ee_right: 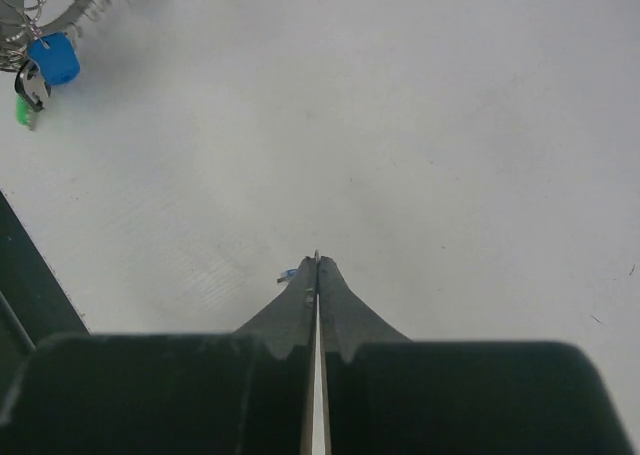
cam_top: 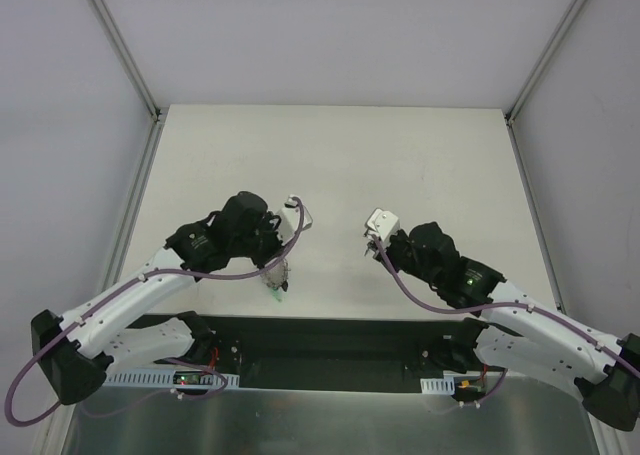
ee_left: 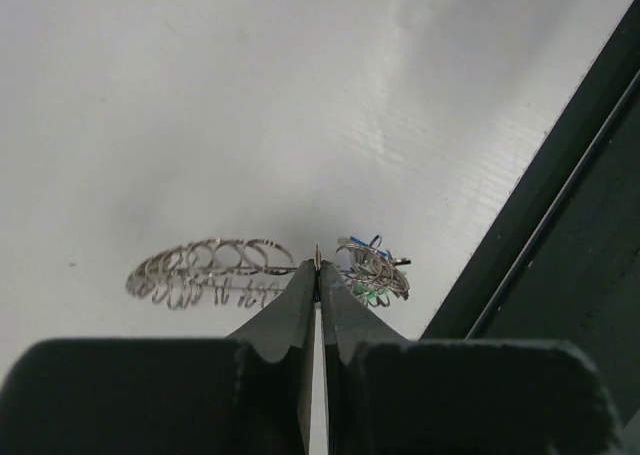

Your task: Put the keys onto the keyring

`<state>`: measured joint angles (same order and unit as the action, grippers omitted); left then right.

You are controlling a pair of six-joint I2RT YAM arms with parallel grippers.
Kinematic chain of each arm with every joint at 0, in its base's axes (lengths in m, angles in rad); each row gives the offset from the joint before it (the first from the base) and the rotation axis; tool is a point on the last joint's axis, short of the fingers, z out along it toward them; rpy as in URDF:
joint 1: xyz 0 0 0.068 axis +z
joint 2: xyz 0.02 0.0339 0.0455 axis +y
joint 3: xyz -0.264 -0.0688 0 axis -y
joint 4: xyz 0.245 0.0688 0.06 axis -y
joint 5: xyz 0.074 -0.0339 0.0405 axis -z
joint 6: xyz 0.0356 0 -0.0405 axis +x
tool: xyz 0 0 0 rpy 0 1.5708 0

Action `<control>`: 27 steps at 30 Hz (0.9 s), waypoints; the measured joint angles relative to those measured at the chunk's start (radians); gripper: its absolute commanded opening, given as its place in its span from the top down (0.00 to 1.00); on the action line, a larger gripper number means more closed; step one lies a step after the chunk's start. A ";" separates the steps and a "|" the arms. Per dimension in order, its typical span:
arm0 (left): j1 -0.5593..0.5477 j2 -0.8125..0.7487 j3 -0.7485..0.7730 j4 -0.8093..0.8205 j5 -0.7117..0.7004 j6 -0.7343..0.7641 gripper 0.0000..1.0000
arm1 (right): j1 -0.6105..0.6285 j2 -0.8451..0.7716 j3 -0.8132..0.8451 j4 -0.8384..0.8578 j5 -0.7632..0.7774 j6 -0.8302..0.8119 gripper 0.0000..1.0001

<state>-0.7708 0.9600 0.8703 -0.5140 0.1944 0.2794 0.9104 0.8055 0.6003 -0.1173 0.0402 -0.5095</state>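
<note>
The keyring (ee_left: pixel 210 270) is a silvery coiled ring, seen edge-on. My left gripper (ee_left: pixel 317 263) is shut on its wire, with coils spreading to both sides of the tips. Keys (ee_left: pixel 375 275) with blue and green heads hang bunched on the ring's right part. From above, the keyring (cam_top: pixel 277 274) hangs under the left gripper (cam_top: pixel 281 266) near the table's front edge. My right gripper (ee_right: pixel 317 260) is shut on a thin, edge-on key (ee_right: pixel 289 273), a bluish bit showing beside the left finger. It hovers right of the ring (ee_right: pixel 70 0), where a blue key head (ee_right: pixel 53 59) dangles.
A dark channel (cam_top: pixel 330 337) runs along the table's near edge, close to the ring; it shows as a dark strip (ee_left: pixel 570 215) in the left wrist view. White walls and metal frame posts (cam_top: pixel 125 60) enclose the white table (cam_top: pixel 330 165).
</note>
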 measured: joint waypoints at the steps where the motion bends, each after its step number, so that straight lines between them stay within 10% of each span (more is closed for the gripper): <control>1: 0.000 0.014 0.011 -0.029 -0.015 0.000 1.00 | 0.000 0.001 0.000 0.000 0.003 0.001 0.99; 19: 0.000 0.940 0.448 -0.149 -0.006 0.035 1.00 | 0.000 0.026 0.000 -0.003 0.074 0.011 0.99; 27: -0.002 1.008 0.536 -0.133 0.014 0.054 0.74 | 0.000 0.051 0.000 -0.007 0.091 0.011 0.99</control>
<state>-0.7731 1.9678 1.4063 -0.6468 0.2085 0.3336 0.9104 0.8566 0.6003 -0.1246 0.1310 -0.4984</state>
